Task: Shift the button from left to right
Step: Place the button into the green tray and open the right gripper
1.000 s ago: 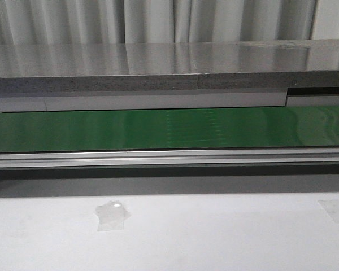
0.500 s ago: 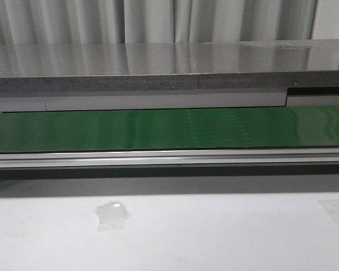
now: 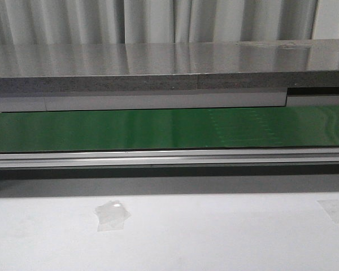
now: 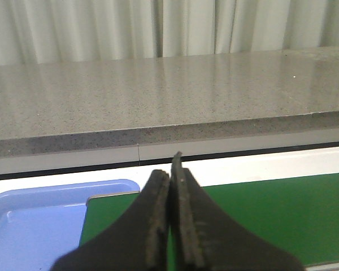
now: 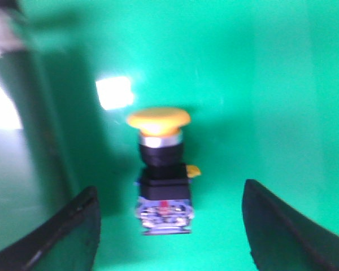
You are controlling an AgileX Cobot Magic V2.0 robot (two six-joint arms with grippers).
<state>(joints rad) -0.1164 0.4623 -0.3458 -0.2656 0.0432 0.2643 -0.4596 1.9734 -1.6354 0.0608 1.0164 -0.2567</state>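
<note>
— Looking across from the left, what do you see first?

— A pale blue tray (image 4: pixel 28 217) beside the end of the green belt (image 4: pixel 282 217), seen from the left arm's camera. The left gripper (image 4: pixel 170 169) hangs over that end of the belt, its two dark fingers (image 4: pixel 156 226) pressed flat together with nothing between them. Behind it runs a long speckled grey counter (image 4: pixel 169 96), and behind that a pale curtain (image 4: pixel 101 28).

— And from the front?

— No arm shows there at all. The same belt (image 3: pixel 101 130) stretches the full width, with a silver rail (image 3: pixel 169 158) along its near edge and the grey counter (image 3: pixel 158 65) beyond it. Nearer to me is a white table (image 3: pixel 214 237) with a crumpled scrap of clear tape (image 3: pixel 112 214) towards the left and another flat piece (image 3: pixel 334 210) at the far right edge.

— Where is the button?

— Only the right arm's camera shows it. The button (image 5: pixel 160 169) lies on the green belt (image 5: pixel 260 84), its yellow cap pointing away from the fingers and its black body with the blue-white end towards them. The picture is blurred, so finer detail is lost. A bright patch of reflected light (image 5: pixel 114 92) sits on the belt just beside the cap.

— Is the right gripper holding it?

— No. The right gripper (image 5: pixel 169 226) has its jaws spread wide, one dark finger (image 5: pixel 73 231) on each side of the button and both clear of it.
</note>
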